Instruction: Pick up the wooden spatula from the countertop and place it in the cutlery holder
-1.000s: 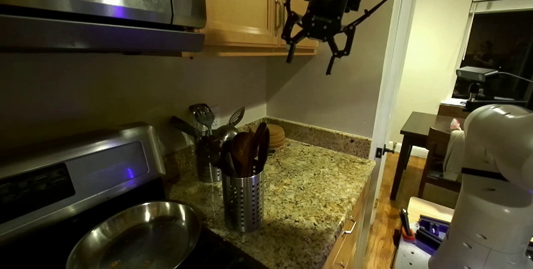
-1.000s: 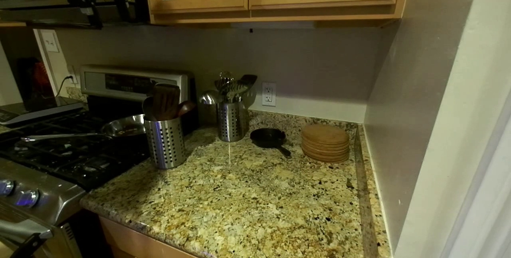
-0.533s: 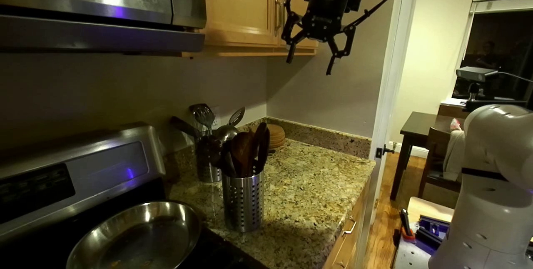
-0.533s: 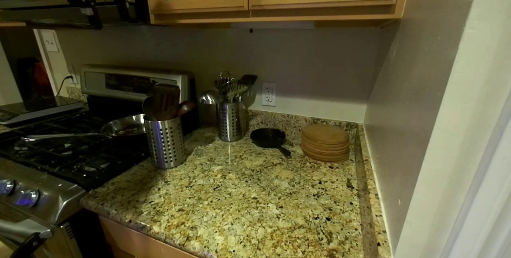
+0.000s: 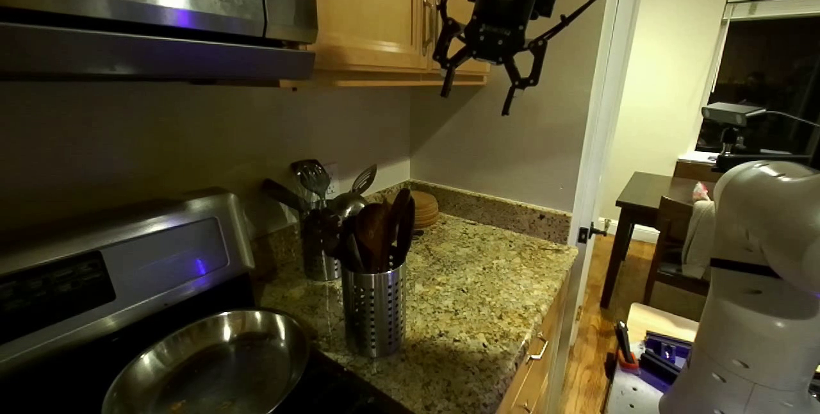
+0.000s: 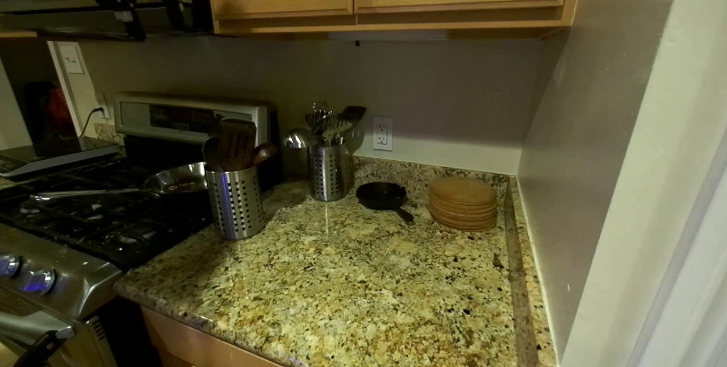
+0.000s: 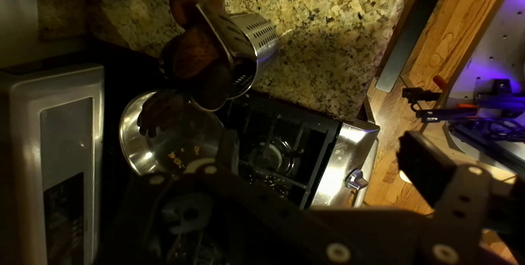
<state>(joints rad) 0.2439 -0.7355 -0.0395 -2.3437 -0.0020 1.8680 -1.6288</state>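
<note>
Gripper (image 5: 476,101) is hanging at upper centre in an exterior view, fingers standing apart. At lower centre, cutlery holder (image 5: 375,311) is standing on the countertop (image 5: 487,286), brown wooden utensils (image 5: 373,228) rising from it; cannot tell whether the wooden spatula is among them. Steel pan (image 5: 218,363) is sitting at lower left.

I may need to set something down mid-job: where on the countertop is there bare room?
Free: the broad patch of countertop between the cutlery holder, black skillet, wooden disc stack and front edge. Crowded: along the backsplash, where ladle holder, black skillet and disc stack line up.
</note>
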